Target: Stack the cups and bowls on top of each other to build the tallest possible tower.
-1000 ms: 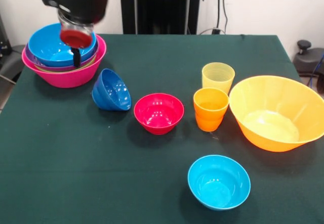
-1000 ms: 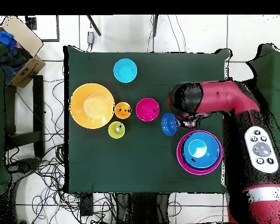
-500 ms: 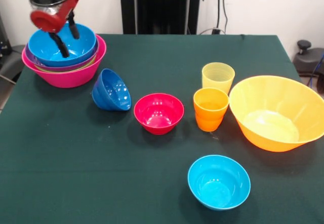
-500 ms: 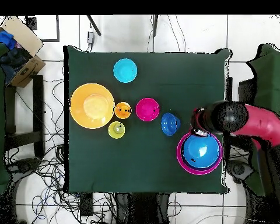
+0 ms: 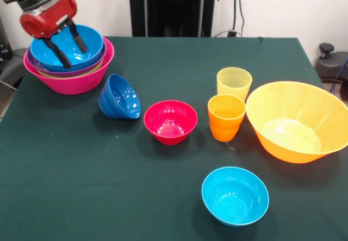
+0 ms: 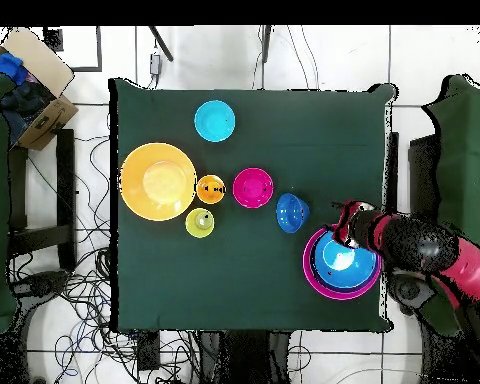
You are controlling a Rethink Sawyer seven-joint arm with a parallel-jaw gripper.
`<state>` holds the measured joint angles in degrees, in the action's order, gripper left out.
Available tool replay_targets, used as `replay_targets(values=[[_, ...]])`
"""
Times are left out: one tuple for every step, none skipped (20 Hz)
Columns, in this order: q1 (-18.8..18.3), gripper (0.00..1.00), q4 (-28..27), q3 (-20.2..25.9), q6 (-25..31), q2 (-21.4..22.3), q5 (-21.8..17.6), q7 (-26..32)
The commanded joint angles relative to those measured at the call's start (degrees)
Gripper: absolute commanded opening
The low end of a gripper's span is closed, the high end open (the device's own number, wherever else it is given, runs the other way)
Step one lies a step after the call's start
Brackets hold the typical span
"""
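Note:
The tower [image 5: 69, 61] stands at the table's far left corner: a large pink bowl [image 5: 81, 80] holding green, purple and sky blue bowls [image 5: 57, 48]; it also shows in the overhead view [image 6: 342, 262]. My gripper [image 5: 74, 57] hangs tilted over the sky blue bowl, open and empty, and shows in the overhead view [image 6: 344, 225] too. A dark blue bowl [image 5: 119, 97] lies tipped on its side beside the tower. The red bowl [image 5: 170, 121], orange cup [image 5: 226, 117], yellow cup [image 5: 234, 83], large orange bowl [image 5: 296, 121] and cyan bowl [image 5: 235, 196] stand apart on the table.
The table has a dark green cloth [image 5: 163, 197]. The black pedestal [image 5: 173, 7] stands behind its far edge. In the overhead view a cardboard box [image 6: 34, 90] and cables lie on the floor beside the table.
The arm has shifted a little toward the tower's outer side. The gripper has tilted and its fingers now stand spread over the sky blue bowl. No bowl or cup has moved.

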<state>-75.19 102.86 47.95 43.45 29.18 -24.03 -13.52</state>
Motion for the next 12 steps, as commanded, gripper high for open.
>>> replay_targets(values=[[-3.7, 1.0, 15.5, 9.7, -7.7, -10.7, -0.5, 1.8], [-4.3, 1.0, 16.7, 10.0, -8.8, -11.1, -0.8, 0.3], [-4.8, 1.0, 17.8, 10.5, -9.3, -11.3, -1.2, -0.8], [-5.1, 1.0, 18.9, 10.9, -10.6, -11.2, -1.7, -2.2], [-5.2, 1.0, 20.0, 11.2, -11.8, -10.8, -2.3, -3.4], [-5.3, 1.0, 20.9, 11.5, -12.9, -10.5, -2.9, -4.5], [-5.5, 1.0, 21.8, 12.1, -13.5, -10.0, -3.1, -5.2], [-5.6, 1.0, 22.4, 12.5, -13.8, -9.7, -3.1, -5.6], [-5.6, 1.0, 22.9, 12.9, -14.2, -9.3, -3.2, -6.1], [-5.6, 1.0, 23.3, 13.1, -14.5, -9.0, -3.4, -6.2], [-5.7, 1.0, 23.2, 13.1, -14.5, -9.1, -3.8, -5.5], [-5.8, 1.0, 23.1, 13.1, -14.4, -9.2, -4.2, -4.8]])
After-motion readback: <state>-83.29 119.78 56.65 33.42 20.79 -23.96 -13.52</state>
